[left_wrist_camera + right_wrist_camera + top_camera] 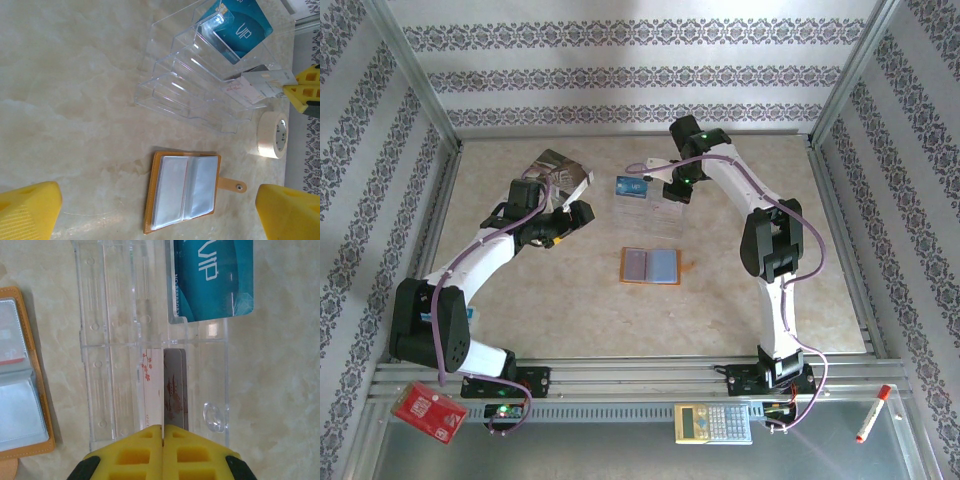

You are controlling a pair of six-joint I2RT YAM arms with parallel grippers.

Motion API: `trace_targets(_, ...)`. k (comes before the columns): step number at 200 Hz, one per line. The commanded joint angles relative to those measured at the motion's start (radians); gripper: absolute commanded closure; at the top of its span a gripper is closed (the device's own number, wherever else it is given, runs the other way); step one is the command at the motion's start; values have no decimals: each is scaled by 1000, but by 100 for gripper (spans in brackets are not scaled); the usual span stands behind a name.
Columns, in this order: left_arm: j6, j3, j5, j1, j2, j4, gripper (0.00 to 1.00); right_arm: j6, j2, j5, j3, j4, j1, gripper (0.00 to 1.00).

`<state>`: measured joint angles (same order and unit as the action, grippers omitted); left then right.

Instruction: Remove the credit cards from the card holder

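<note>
Card holder [20, 390] cropped; left pincer [160, 210] wide; right pincer [163, 435] closed, hiding pale card [151, 385] end.

left tool [159, 210] wide open; right tool [163, 440] closed tight

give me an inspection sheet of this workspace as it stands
surface: beige marbled tabletop, no spills seen
job's things: orange card holder lying open mid-table; blue card and pale card in clear stand
clutter: tape roll, booklet, calculator, red packet, marker
grippers: left claw open, facing card holder; right claw shut over the stand
cables: purple cables along both arms
surroundings: patterned walls, metal frame
</note>
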<state>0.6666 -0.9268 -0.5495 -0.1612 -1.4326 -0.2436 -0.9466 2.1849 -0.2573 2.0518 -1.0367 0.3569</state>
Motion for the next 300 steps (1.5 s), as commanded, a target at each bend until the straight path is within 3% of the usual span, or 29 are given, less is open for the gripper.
trace_targets(1, 13, 8, -11, 14, 5, 6, 0, -12, 34, 18, 26, -29, -6, 100)
trace_targets(77, 14, 13, -12, 15, -3, 12, 0, -24, 12, -29, 26, -75, -14, 100)
trace_targets(145, 14, 15, -14, 15, -4, 13, 0, -22, 27, 1, 21, -73, -15, 100)
trace_targets(243, 16, 16, -17, 14, -1, 13, 0, 25, 12, 9, 32, -32, -9, 83)
trace_targets(300, 20, 19, -23, 15, -2, 23, 0, 49, -63, -33, 16, -5, -18, 81)
